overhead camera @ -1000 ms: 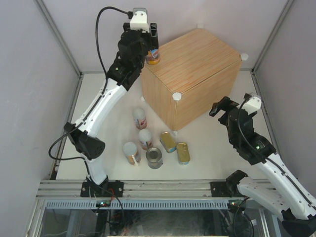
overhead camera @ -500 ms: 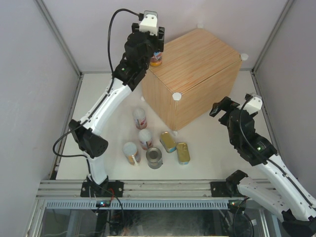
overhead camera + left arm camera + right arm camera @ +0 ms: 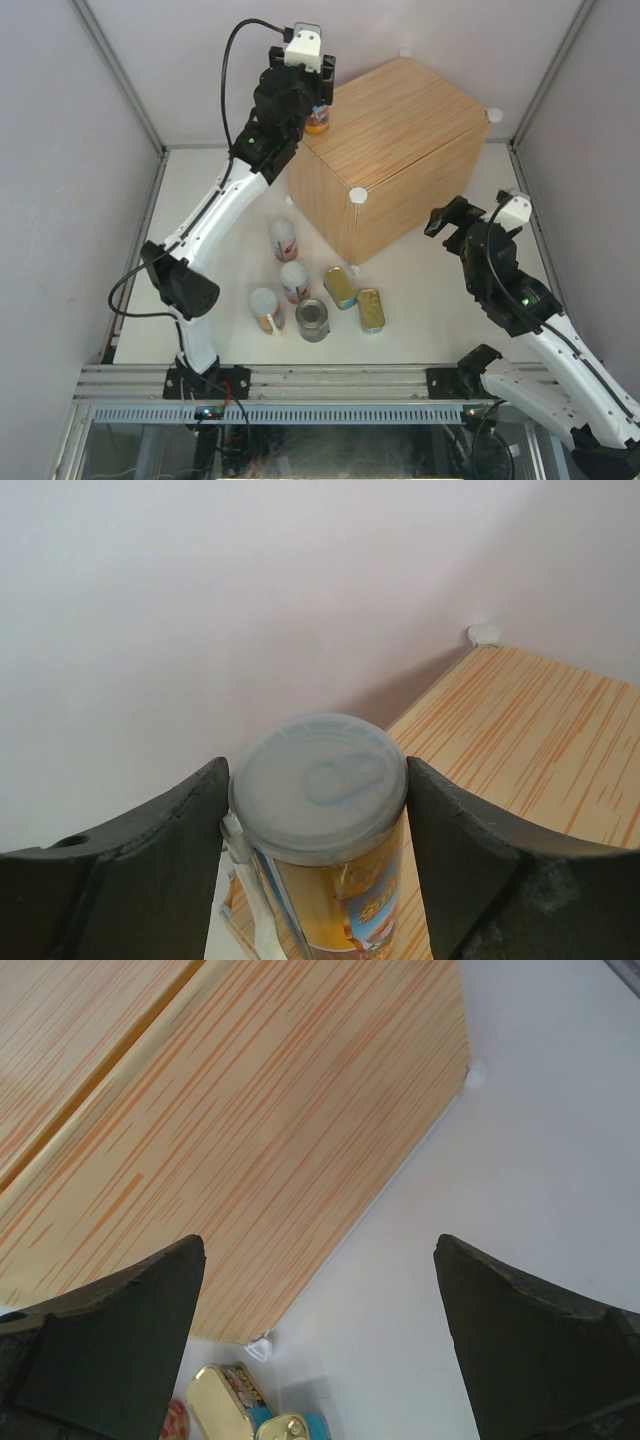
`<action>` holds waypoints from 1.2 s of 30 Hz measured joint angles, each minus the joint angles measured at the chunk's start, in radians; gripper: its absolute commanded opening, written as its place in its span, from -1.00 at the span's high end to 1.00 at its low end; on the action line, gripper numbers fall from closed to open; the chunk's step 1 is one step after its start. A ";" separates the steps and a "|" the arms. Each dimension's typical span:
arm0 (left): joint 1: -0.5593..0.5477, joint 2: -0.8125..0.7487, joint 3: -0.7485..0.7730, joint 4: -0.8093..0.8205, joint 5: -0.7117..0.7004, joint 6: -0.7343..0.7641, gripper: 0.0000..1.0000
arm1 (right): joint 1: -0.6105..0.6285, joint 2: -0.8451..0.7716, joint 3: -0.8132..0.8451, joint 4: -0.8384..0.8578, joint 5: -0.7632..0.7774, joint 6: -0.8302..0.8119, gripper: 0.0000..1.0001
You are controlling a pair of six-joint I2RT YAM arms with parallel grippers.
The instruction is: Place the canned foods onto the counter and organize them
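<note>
White arm links (image 3: 215, 205), black joints (image 3: 185, 292), black cables (image 3: 226, 70), white wrist cameras (image 3: 305, 45), dark curved jaws.

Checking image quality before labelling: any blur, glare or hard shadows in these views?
Top external: even, diffuse light, only soft shadows, no glare. Left wrist: tube lid in focus, left fingers dark and slightly soft. Right wrist: counter grain crisp, right fingers near-black, no detail.
</note>
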 measured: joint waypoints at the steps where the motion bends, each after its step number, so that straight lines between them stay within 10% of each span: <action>1: 0.000 0.001 0.000 0.004 0.000 0.002 0.99 | 0.000 0.000 0.000 0.000 -0.001 0.000 -0.96; 11: 0.000 0.021 0.000 0.041 0.000 0.003 0.91 | -0.007 0.000 0.000 -0.001 -0.008 -0.005 -0.97; 23: -0.002 0.033 0.000 0.048 0.000 0.000 -0.23 | -0.020 0.000 0.000 -0.004 -0.019 -0.006 -0.99; 36: -0.017 0.030 -0.014 0.116 -0.016 0.001 -0.71 | -0.021 0.000 0.000 -0.004 -0.039 -0.006 -1.00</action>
